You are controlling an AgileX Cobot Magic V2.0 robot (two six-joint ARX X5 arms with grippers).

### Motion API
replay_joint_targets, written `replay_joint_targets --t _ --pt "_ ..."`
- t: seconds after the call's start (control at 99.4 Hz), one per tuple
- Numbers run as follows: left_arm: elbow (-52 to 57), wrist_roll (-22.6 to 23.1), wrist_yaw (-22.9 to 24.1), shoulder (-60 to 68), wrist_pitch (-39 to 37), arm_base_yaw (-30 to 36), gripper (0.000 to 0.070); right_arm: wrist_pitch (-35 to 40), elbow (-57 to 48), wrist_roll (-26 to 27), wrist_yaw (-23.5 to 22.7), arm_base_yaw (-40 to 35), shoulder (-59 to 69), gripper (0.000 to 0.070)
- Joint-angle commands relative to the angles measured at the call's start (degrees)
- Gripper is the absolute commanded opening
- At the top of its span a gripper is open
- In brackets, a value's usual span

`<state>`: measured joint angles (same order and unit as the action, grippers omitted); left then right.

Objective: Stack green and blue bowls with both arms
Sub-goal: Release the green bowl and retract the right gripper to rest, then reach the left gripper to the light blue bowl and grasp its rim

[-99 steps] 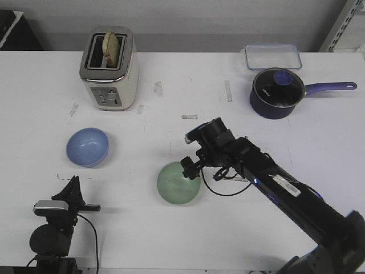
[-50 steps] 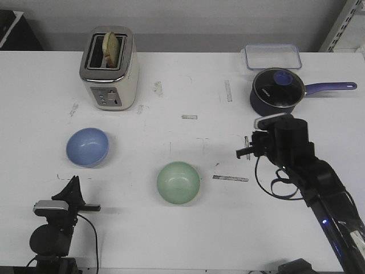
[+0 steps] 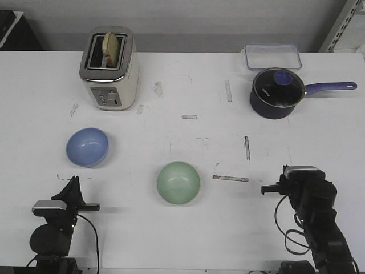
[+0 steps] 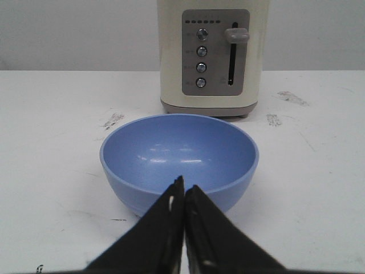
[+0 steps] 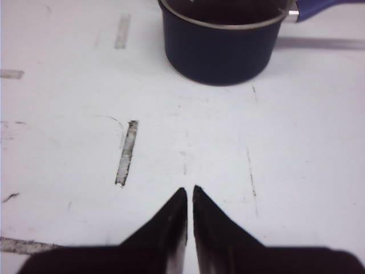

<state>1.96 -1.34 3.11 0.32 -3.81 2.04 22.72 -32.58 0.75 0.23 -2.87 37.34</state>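
The pale green bowl [image 3: 178,182] sits upright on the white table near its front middle. The light blue bowl [image 3: 87,146] sits to the left and fills the left wrist view [image 4: 179,158]. My left gripper [image 3: 73,184] is shut and empty, folded low at the front left, just short of the blue bowl; its tips [image 4: 183,185] point at the bowl's near wall. My right gripper [image 3: 267,189] is shut and empty, folded at the front right, well right of the green bowl; its tips [image 5: 189,191] hang over bare table.
A cream toaster [image 3: 109,69] with bread stands at the back left, behind the blue bowl [image 4: 212,54]. A dark blue lidded saucepan [image 3: 277,93] with a long handle and a clear lidded box [image 3: 272,56] sit at the back right. Tape marks [image 3: 230,178] dot the table.
My right arm has pulled back from beside the green bowl, swinging right and then down to a folded pose at the front right. The bowls and my left arm have not moved.
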Motion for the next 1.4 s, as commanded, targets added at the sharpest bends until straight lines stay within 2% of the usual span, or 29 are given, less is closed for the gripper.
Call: replay_joint_targets --t 0.0,0.121,0.251,0.432,0.624,0.664,0.815,0.865,0.955,0.996,1.066,1.106,1.277,1.388 --pt "-0.94 -4.26 0.35 -0.09 -2.32 -0.07 0.0001 -1.92 1.05 -0.98 -0.24 0.0 -1.77 0.0009" --pt "2.62 -6.93 0.35 -0.02 -2.8 -0.07 0.0001 -2.67 1.92 -1.03 -0.24 0.0 -3.87 0.0009" --pt "12.15 -6.75 0.33 2.03 0.72 -0.07 0.0001 -3.65 1.92 -1.03 -0.24 0.0 -4.0 0.0009" --pt "32.5 -4.85 0.31 14.03 10.93 -0.07 0.0002 -3.78 1.92 -1.03 -0.24 -0.02 -3.5 0.0009" --pt "52.22 -0.52 0.31 30.16 19.06 -0.07 0.001 -4.15 1.92 -1.01 -0.26 -0.07 -3.48 0.0009" --pt "55.63 -0.52 0.33 33.29 20.83 -0.11 0.0038 -4.26 1.92 -1.01 -0.24 -0.07 -3.48 0.0009" --pt "65.42 -0.52 0.33 43.8 28.55 -0.77 0.0292 -4.31 1.92 -1.01 -0.24 -0.07 -3.48 0.0009" --pt "67.52 -0.57 0.33 46.93 30.69 -1.33 0.033 -4.31 1.92 -1.01 -0.24 -0.07 -3.48 0.0009" --pt "70.01 -0.63 0.31 51.84 33.27 -2.69 0.0355 -4.31 1.92 -1.01 -0.24 -0.07 -3.48 0.0009" --pt "70.42 -0.9 0.31 53.59 33.64 -3.41 0.0403 -4.31 1.92 -1.01 -0.24 -0.07 -3.48 0.0009" --pt "70.47 -1.49 0.31 56.46 33.88 -5.27 0.0533 -4.31 1.92 -1.01 -0.24 -0.07 -3.48 0.0009" --pt "70.47 -2.34 0.0 58.18 34.25 -6.6 0.0577 -4.31 1.92 -1.01 -0.24 -0.07 -3.48 0.0009" --pt "70.47 -2.8 -8.37 66.58 37.29 -11.98 0.0566 -4.28 1.92 -1.01 -0.24 -0.07 -3.48 0.0009" --pt "70.47 -2.78 -10.03 73.18 40.57 -14.62 0.0566 -4.28 1.92 -1.01 -0.24 -0.07 -3.48 0.0009"
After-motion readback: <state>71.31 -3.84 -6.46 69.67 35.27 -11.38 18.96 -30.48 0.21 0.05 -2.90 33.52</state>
